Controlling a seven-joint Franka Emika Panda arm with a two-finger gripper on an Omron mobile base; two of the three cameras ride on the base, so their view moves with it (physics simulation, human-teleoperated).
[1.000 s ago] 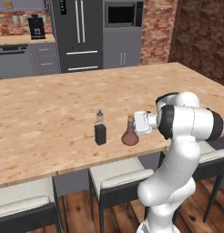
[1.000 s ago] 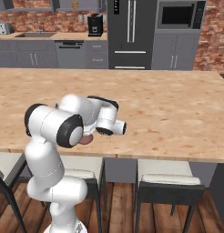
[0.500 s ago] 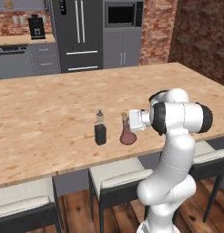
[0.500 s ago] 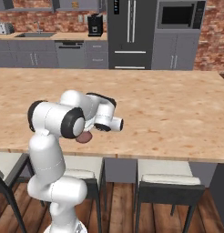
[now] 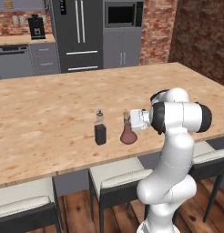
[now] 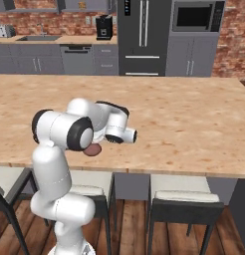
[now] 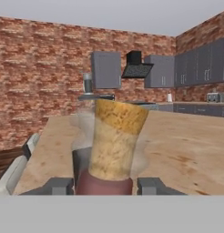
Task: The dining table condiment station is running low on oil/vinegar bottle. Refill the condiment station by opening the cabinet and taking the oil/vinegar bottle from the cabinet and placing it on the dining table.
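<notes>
done: oil/vinegar bottle [image 5: 128,135] stands on the dining table [image 5: 50,109], just beside a dark bottle [image 5: 100,131] | gripper [image 7: 104,185]: fingers sit close on both sides of its neck; cannot tell if they squeeze | left: let go, pull away

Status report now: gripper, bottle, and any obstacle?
Gripper level with the oil/vinegar bottle neck, fingers either side; grip unclear. Bottle tilted on the dining table. Dark square bottle stands just beside it.

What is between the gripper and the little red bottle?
Nothing visible. The gripper has a finger on each side of the oil/vinegar bottle, which already stands on the dining table beside a dark bottle.
</notes>
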